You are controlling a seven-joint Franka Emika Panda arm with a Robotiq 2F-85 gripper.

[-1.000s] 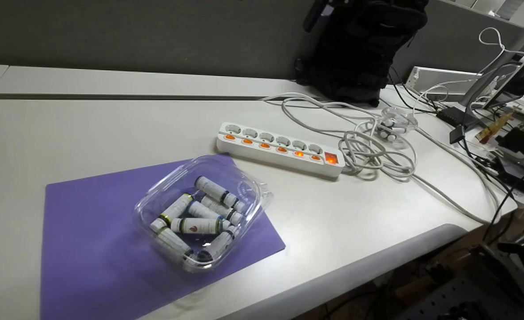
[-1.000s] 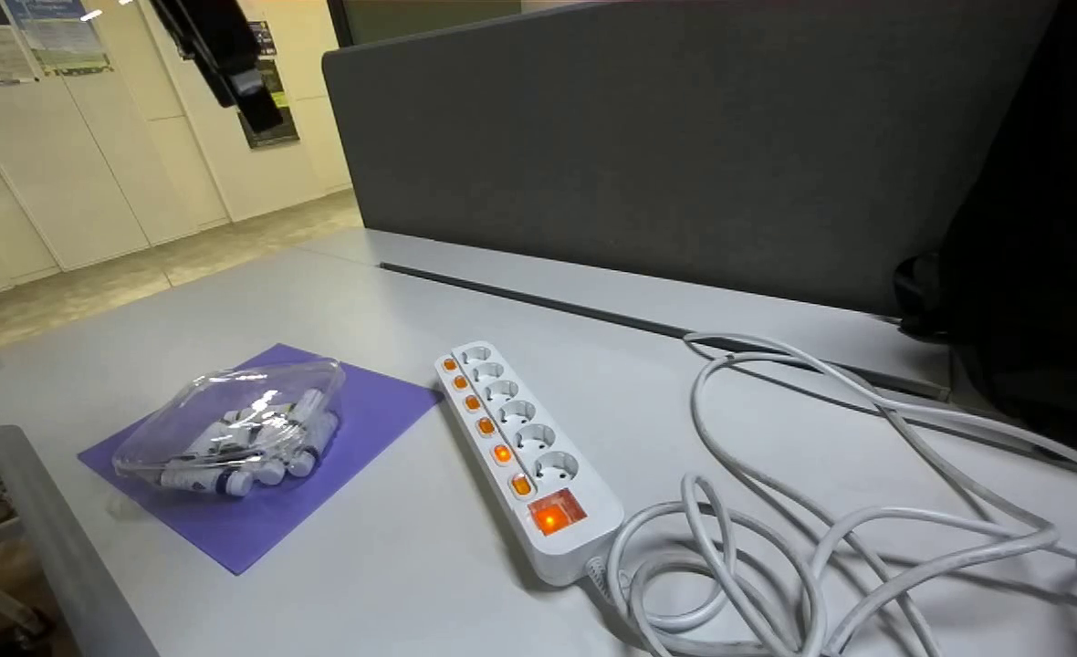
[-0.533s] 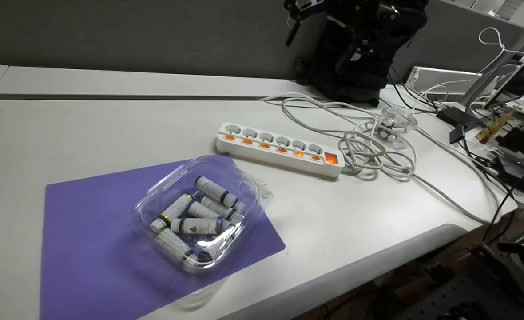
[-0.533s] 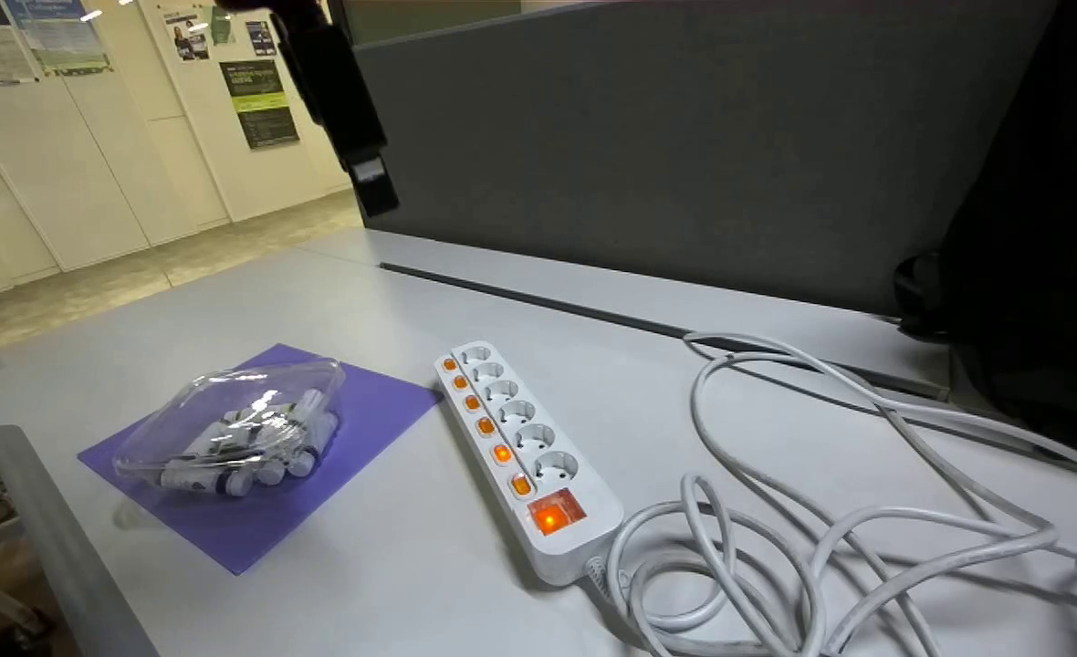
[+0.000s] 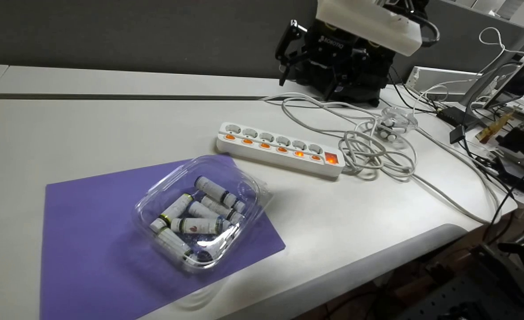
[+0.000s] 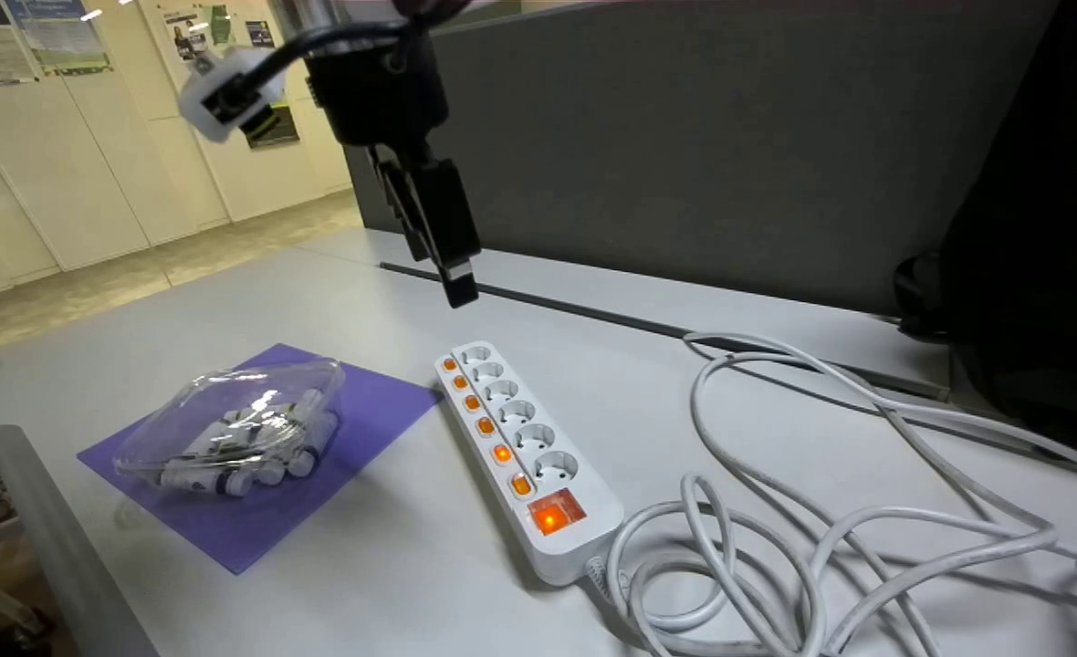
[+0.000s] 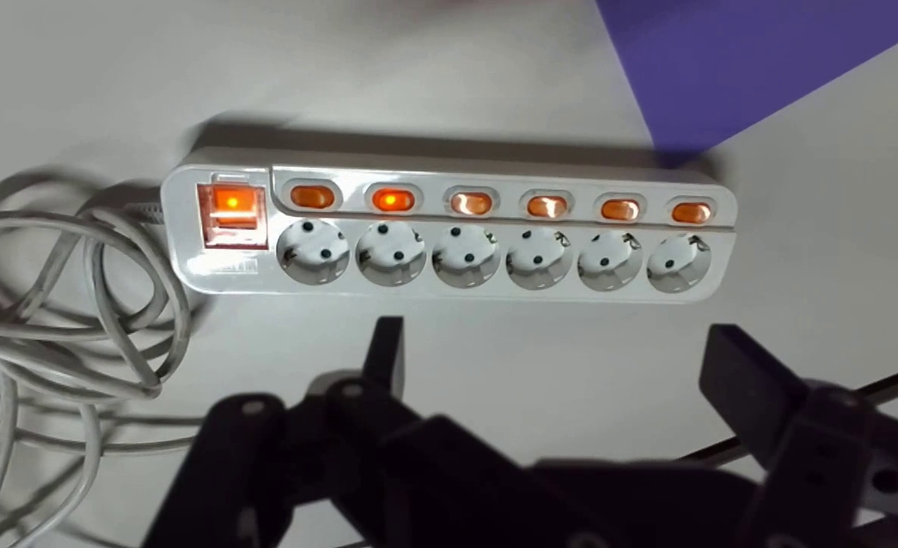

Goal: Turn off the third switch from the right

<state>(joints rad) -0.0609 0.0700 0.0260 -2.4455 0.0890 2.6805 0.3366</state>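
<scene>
My gripper hangs above the desk, jaws spread wide. The 3rd small switch from the cord appears unlit, though glare partly masks it; the adjacent 2nd switch is lit. Both sit on the power strip, beside the purple sheet.

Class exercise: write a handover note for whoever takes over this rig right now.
Gripper: open, empty, above the desk, apart from the strip.
Where: in an exterior view, third from the right is the lit switch if the main switch counts; otherwise its left neighbour.
Done: lit switch not yet off.
Remaining: confirm the count, lower, then press that one.
</scene>
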